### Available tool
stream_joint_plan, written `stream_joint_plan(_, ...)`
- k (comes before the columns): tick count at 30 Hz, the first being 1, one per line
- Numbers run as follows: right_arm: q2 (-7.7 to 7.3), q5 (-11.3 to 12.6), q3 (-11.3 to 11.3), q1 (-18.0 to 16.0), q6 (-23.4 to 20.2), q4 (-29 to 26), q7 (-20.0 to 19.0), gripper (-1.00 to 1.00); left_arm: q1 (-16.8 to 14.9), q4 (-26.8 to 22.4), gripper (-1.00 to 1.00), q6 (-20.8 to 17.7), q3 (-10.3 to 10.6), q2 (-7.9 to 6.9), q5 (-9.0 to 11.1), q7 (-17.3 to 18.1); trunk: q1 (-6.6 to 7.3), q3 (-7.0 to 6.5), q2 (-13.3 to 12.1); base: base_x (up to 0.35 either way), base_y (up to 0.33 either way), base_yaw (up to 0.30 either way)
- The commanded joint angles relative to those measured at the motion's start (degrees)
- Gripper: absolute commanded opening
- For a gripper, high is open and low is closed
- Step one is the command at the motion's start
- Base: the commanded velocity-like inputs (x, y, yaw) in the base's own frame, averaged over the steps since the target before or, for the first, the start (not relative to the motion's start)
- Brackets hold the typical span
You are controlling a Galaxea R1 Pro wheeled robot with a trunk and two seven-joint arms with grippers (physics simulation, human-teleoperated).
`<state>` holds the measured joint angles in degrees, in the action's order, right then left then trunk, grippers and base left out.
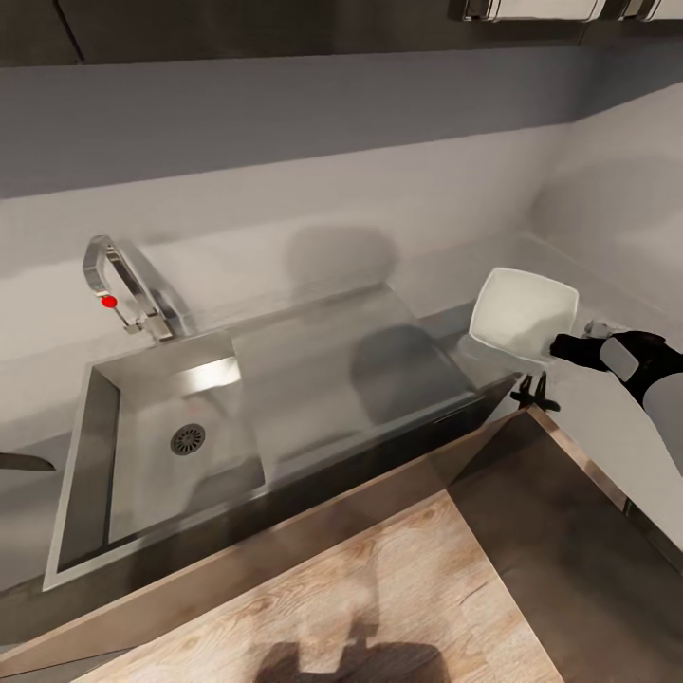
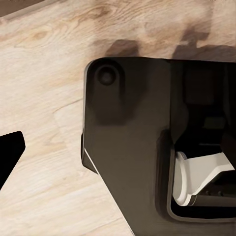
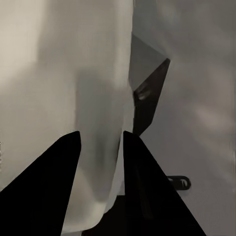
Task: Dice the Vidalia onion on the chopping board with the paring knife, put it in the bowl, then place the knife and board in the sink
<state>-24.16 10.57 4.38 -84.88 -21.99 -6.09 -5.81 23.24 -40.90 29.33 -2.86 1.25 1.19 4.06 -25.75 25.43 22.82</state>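
Right jaws clamped on bowl rim

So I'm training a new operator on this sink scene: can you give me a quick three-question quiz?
1. True or false: an onion lies in the sink.
2. The bowl is: A) flat on the countertop; B) tilted, with its rim in the right gripper; C) lying by the drain.
3. Fill in: the knob on the tap is ___.

Key: 1 false; 2 B; 3 red.
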Motion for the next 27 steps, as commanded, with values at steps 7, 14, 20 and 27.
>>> stream_joint_plan(7, 0.02, 0.2, 0.4, 0.0, -0.3, -0.1, -0.1, -1.0, 0.0, 0.0, 1.0, 0.0, -0.3, 0.07, 0.1, 0.4, -0.03, -0.07, 0.1, 0.0, 0.0, 0.0)
stream_joint_plan(14, 0.05, 0.2, 0.4, 0.0, -0.3, -0.1, -0.1, -1.0, 0.0, 0.1, 1.0, 0.0, -0.3, 0.08, 0.1, 0.4, -0.03, -0.66, 0.1, 0.0, 0.0, 0.0)
stream_joint_plan(20, 0.08, 0.3, 0.4, 0.0, -0.3, -0.1, -0.2, -1.0, 0.0, 0.1, 1.0, 0.0, -0.3, 0.09, 0.1, 0.4, -0.03, -1.2, 0.1, 0.0, 0.0, 0.0)
stream_joint_plan(27, 0.08, 0.2, 0.4, 0.0, -0.3, -0.1, -3.0, -1.0, 0.0, 0.1, 1.0, 0.0, -0.2, 0.15, 0.1, 0.4, -0.03, -1.84, 0.1, 0.0, 0.0, 0.0)
